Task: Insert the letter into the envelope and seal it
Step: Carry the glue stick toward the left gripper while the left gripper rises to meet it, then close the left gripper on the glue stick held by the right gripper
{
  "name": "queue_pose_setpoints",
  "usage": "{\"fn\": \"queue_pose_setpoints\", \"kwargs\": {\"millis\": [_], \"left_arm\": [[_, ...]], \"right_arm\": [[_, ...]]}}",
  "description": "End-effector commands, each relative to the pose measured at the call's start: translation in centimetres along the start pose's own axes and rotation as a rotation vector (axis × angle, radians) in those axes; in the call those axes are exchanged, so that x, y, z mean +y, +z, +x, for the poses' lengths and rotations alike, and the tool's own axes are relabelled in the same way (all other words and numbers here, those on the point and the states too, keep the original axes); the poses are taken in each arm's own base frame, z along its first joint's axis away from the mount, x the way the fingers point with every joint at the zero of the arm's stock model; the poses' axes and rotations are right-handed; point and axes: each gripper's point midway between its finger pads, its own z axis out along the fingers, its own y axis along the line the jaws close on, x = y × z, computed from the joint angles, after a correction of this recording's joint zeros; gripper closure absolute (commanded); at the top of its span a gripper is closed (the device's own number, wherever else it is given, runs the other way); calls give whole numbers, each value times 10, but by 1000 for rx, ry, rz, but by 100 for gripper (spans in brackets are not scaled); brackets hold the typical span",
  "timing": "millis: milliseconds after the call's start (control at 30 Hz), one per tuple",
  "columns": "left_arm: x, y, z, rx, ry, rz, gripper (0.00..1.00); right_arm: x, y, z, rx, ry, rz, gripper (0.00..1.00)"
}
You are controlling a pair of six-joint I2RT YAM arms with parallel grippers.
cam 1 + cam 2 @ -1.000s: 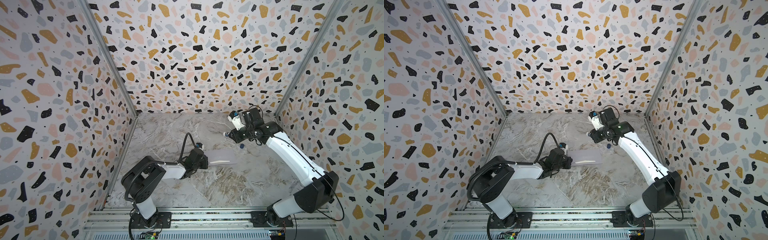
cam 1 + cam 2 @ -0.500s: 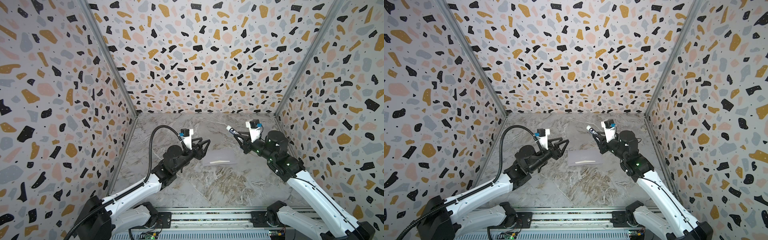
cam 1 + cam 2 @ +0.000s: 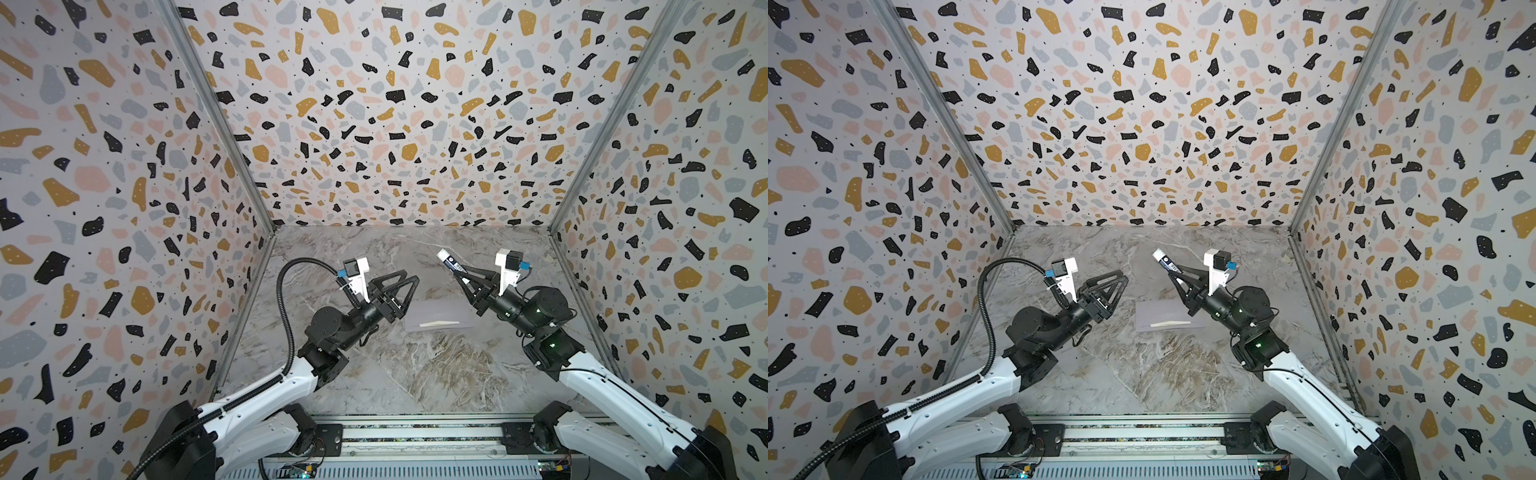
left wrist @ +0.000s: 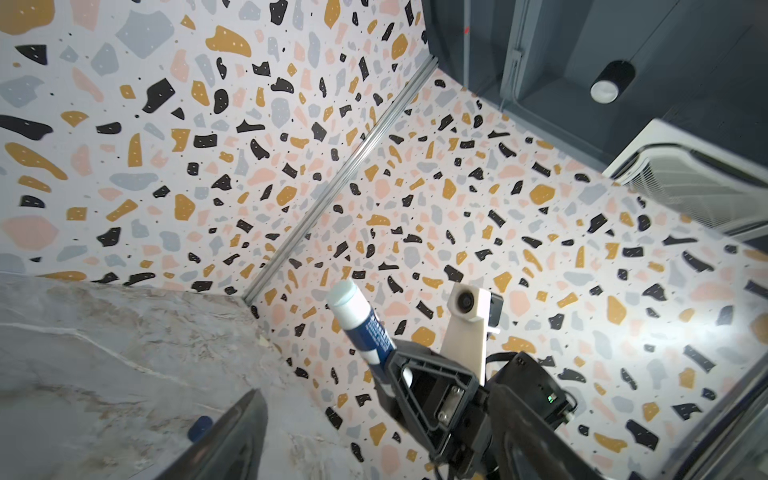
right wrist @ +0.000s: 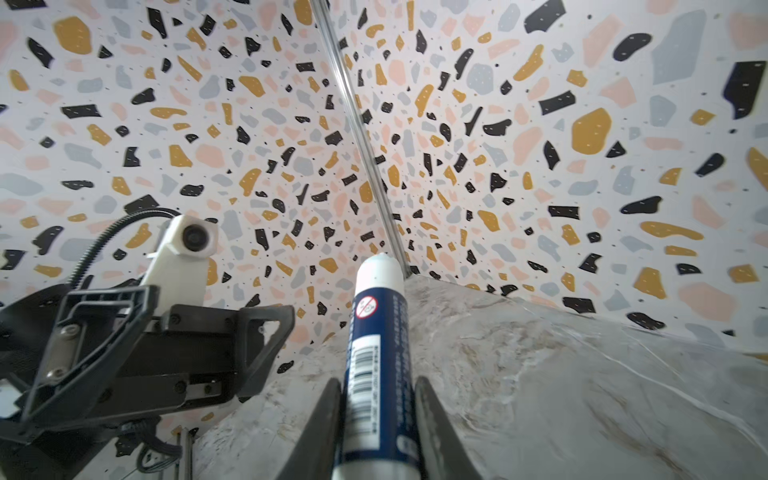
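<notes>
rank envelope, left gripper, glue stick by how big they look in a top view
1-2. envelope and left gripper: about alike; the gripper is raised, nearer the camera, so unsure
3. glue stick: smallest

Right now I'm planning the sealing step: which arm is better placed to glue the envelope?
Right, probably: the right gripper is shut on the uncapped glue stick near the envelope; the left gripper is open and empty.

Envelope (image 3: 440, 316) corners visible; pale strip (image 3: 439, 323) on it too small to ID.
</notes>
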Motion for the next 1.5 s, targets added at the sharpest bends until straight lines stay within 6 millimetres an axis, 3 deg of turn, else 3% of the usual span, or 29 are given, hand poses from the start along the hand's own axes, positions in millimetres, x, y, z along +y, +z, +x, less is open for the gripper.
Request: {"fn": "queue_pose_setpoints", "kwargs": {"millis": [0, 400, 1100, 1467], "left_arm": [[-28, 1, -21, -94, -123, 132, 18], [-28, 16, -9, -65, -170, 106, 26], [-15, 26, -4, -59, -158, 57, 53], [-8, 26, -2, -48, -102, 7, 80]], "right_arm": [[21, 2, -31, -147, -36, -34, 100], [36, 17, -18, -149, -18, -39, 100], [53, 30, -4, -105, -16, -66, 100], [53, 33, 0, -90, -15, -59, 100]]}}
